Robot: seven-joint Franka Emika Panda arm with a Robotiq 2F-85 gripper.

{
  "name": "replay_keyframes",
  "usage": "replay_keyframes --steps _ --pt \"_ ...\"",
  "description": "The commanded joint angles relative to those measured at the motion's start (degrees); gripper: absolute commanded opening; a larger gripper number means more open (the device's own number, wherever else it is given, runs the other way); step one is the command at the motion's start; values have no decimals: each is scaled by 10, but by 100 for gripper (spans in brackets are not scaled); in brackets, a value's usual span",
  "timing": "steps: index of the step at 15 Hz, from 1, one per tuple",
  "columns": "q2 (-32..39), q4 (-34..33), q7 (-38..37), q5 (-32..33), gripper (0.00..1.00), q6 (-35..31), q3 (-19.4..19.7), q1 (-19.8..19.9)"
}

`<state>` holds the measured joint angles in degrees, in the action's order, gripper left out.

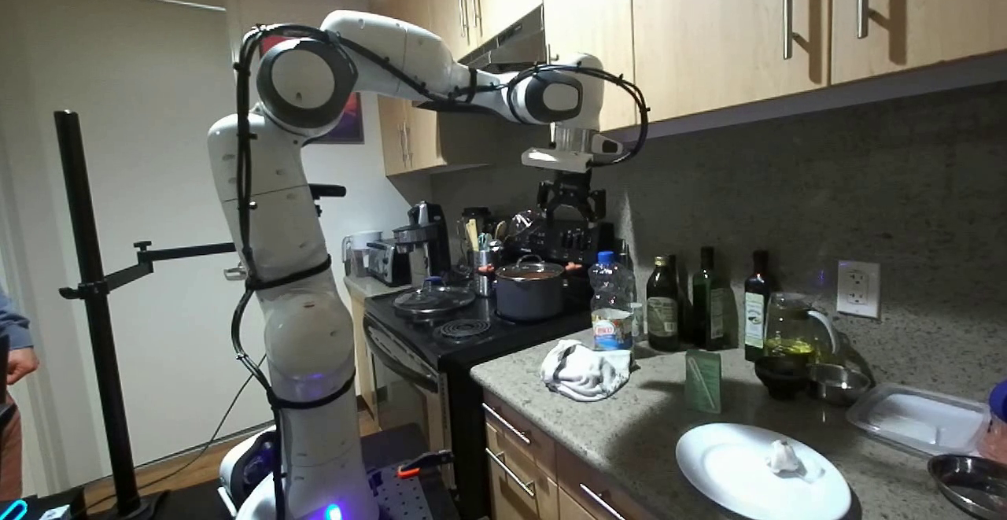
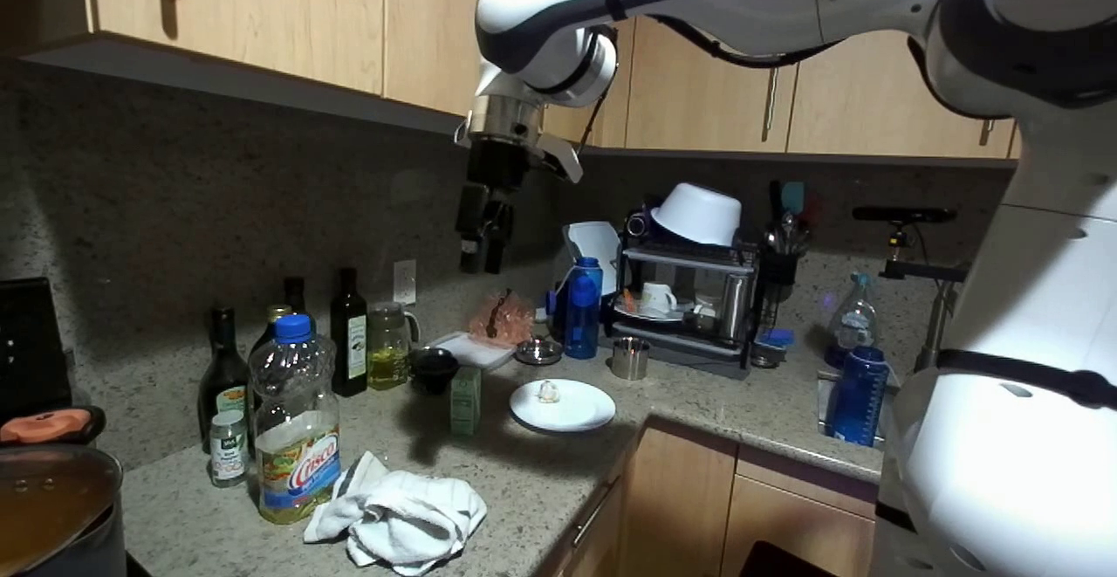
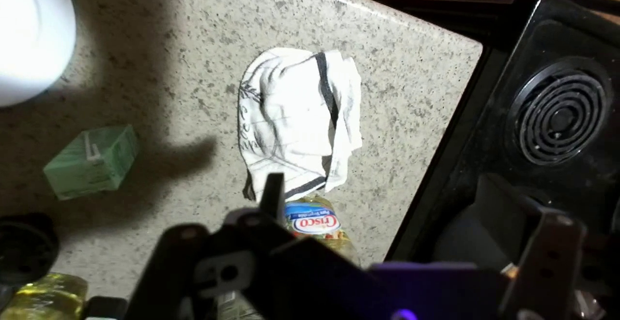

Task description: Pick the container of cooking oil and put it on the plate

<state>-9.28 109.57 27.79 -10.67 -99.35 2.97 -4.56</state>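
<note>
The cooking oil container is a clear Crisco bottle with a blue cap; it stands upright on the counter in both exterior views (image 1: 612,307) (image 2: 297,468). In the wrist view, the bottle (image 3: 315,220) is partly hidden behind a gripper finger. The white oval plate (image 1: 720,469) lies farther along the counter with a garlic bulb on it; it also shows in an exterior view (image 2: 580,418) and at the wrist view's upper left corner (image 3: 60,29). My gripper (image 1: 573,209) is open and empty, pointing down above the counter, higher than the bottle; it also shows in the remaining views (image 2: 483,258) (image 3: 385,189).
A crumpled white towel (image 2: 410,507) lies against the bottle's base. A spice jar (image 2: 229,450) and dark bottles (image 1: 662,307) stand beside and behind it. A green box (image 1: 702,381) stands between bottle and plate. A pot (image 1: 529,292) sits on the stove. Cabinets (image 1: 728,24) hang above.
</note>
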Motion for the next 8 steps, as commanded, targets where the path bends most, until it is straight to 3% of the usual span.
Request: replay_keyframes --steps 1,8 --pt "56 -58 61 -6 100 29 -19 -9" --pt "106 -109 154 47 100 54 -61 -9"
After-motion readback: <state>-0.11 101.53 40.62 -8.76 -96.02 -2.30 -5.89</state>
